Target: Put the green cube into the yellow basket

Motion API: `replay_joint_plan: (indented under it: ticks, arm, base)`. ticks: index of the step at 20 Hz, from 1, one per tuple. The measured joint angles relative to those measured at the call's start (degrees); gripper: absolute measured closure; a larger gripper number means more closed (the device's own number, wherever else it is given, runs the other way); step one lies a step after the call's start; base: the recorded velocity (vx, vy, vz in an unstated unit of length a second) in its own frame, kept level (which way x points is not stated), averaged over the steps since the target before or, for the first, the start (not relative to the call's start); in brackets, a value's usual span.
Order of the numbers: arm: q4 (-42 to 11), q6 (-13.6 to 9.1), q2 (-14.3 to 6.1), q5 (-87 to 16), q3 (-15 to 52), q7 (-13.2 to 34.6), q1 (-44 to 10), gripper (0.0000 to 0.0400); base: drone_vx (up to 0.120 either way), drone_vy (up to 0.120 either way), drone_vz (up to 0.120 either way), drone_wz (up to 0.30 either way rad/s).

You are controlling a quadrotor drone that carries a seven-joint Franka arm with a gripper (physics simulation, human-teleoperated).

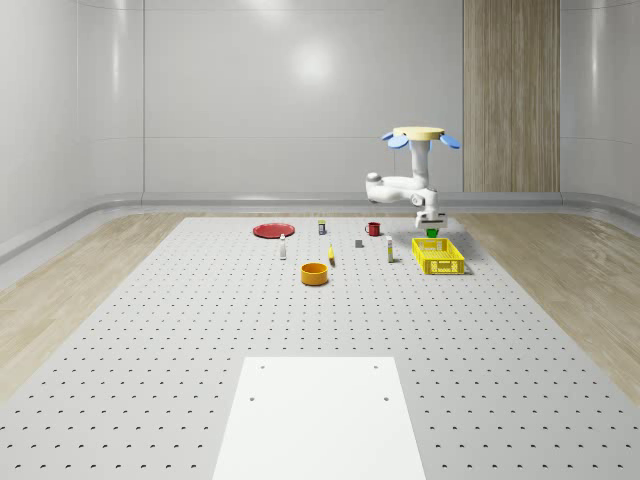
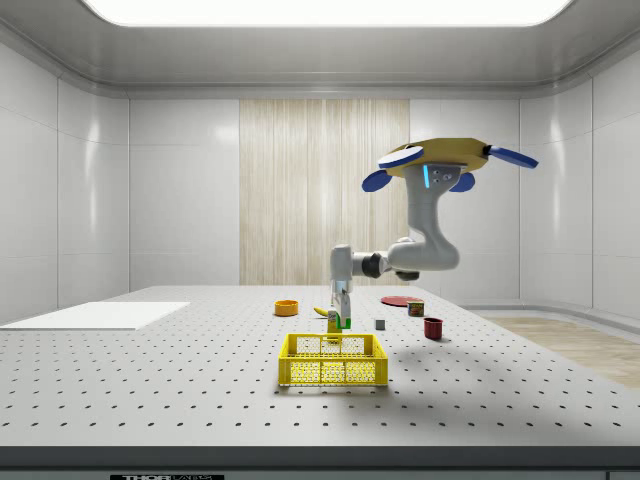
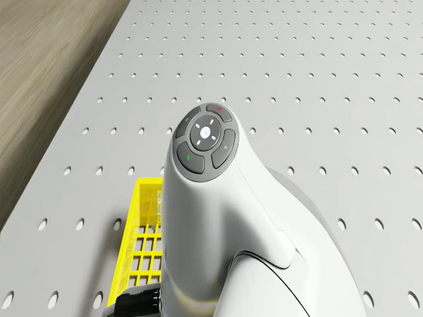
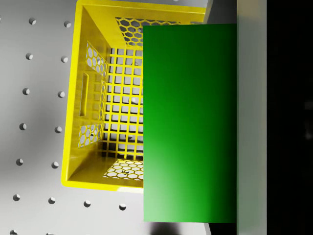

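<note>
Hanging right over the basket [image 4: 85,98], the green cube [image 4: 190,122] is pinched in the gripper [image 1: 432,228], not down inside yet. In the wrist view the cube covers the frame's middle, with the yellow basket open underneath it toward the left. In the side view the cube [image 2: 344,322] sits just above the basket's [image 2: 332,360] rim, near the frame's centre. The gripper [image 2: 342,318] points straight down, clenched on the cube. The arm [image 2: 410,255] bends out from the drone [image 2: 445,157], which hovers well above the table [image 1: 150,330], right of centre in the whole-scene view. Other stuff sits left of the basket there: a red mug [image 1: 373,228], red plate [image 1: 272,230] and orange bowl [image 1: 315,273].
</note>
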Motion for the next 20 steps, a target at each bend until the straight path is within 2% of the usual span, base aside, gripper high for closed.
replay_joint_plan:
  ticks: [7,12,15,20]
  arm:
    - [0.0,0.5,-0.5,0.2,0.1,0.1,-0.1,0.0150]
    - [0.0,0.8,-0.8,0.3,0.1,0.1,-0.1,0.0150]
    - [0.0,1.0,-1.0,0.4,0.1,0.1,-0.2,0.0150]
    - [0.2,1.7,-1.4,-0.9,-1.3,-0.3,-0.2,0.0150]
  base:
    - [0.120,0.000,-0.120,0.000]
    - [0.008,0.000,-0.088,0.000]
    - [0.000,0.093,-0.120,0.000]
    - [0.000,0.000,-0.008,0.000]
